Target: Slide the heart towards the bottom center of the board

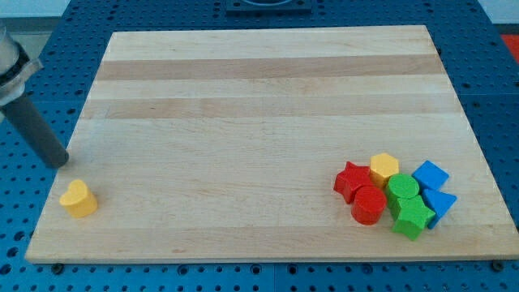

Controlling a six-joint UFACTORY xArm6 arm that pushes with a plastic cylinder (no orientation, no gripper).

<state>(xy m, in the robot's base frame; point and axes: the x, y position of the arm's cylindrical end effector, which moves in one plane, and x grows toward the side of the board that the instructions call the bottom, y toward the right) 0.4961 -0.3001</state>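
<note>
My tip (62, 163) is hovering just above-left of the yellow heart (78, 199), apart from it, gripping nothing; the heart is sitting near the bench's (259, 97) bottom-left corner. Best contacting its left flank, then pushing steadily rightward.

Bright, even overhead light, sharp focus throughout, with only soft short shadows under the blocks and rod.

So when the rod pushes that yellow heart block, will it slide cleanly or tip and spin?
The yellow heart-shaped block looks low and flat-bottomed, so tipping seems unlikely. The smooth wooden board probably lets it slide. My tip sits above-left of it; off-centre contact on its curved lobes may turn it.
</note>
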